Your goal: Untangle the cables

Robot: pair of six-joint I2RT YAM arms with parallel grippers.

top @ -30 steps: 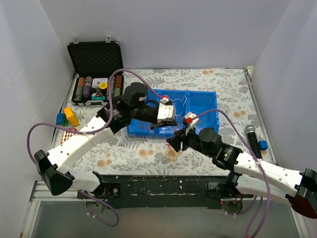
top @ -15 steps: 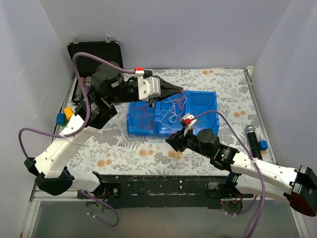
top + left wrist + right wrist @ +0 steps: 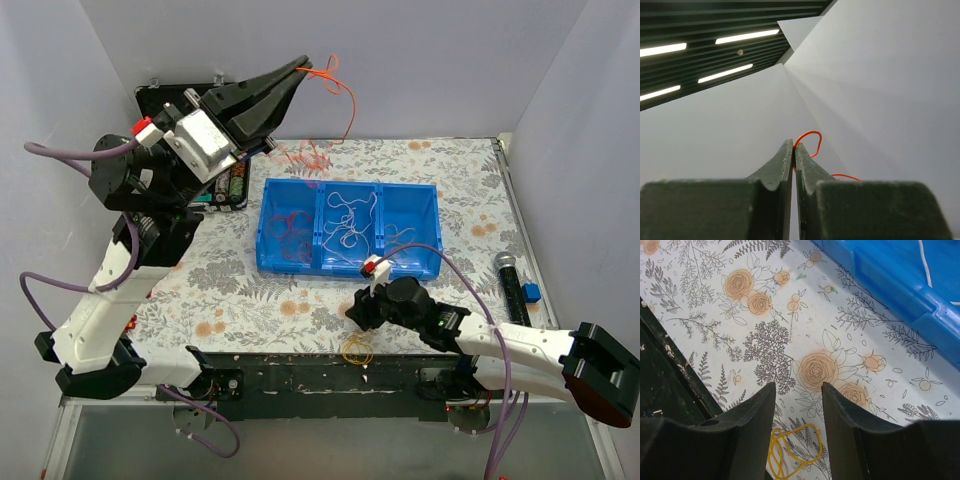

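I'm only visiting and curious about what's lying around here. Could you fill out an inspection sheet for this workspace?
Surface: floral cloth covering the table.
Job's things: orange wire dangling in the air; red wires and white wires in separate compartments of the blue tray; yellow wire on the cloth at the near edge.
Clutter: open poker-chip case, microphone, blue block.
Tools: left tool held high, shut on the orange wire; right tool open above the yellow wire.
Cables: purple cords looping along both arms.
Surroundings: grey walls.
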